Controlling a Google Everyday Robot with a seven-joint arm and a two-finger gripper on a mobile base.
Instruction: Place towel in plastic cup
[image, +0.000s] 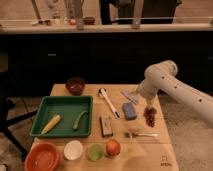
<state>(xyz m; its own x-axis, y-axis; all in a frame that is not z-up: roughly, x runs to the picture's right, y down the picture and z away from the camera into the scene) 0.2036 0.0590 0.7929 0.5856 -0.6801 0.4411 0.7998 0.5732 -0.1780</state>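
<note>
Reaching in from the right, the white arm (167, 82) was cut off at the right edge, so its base stayed hidden, and its wrist sat just right of the towel (128, 96); whether it covered the cloth's end could not be told. The gripper (149, 114) hung below that wrist as a pale shape over the right part of the wooden table (145, 151), its fingers apart with nothing between them, though their outline was hard to make out against the wood. The towel lay flat on the far right part of the table, a thin, pale grey-blue strip just beyond the thicker blue sponge block (129, 110). It was well apart from the plastic cup (95, 151). That cup, small, round and translucent green, stood in the near row between a white cup (73, 149) and a round orange-red fruit (113, 147). An orange bowl (44, 157) at the near left corner ran to the bottom edge. Bare wood showed at the near right corner and between the sponge and the near row, broken only by a small dark block (105, 125) and a fork (140, 134). A green tray (67, 106) on the left held a yellow corn-like piece (51, 124) and a curved green piece (80, 120). A dark bowl (75, 85) sat at the far edge, and a white-handled utensil (108, 102) lay diagonally beside the tray.
</note>
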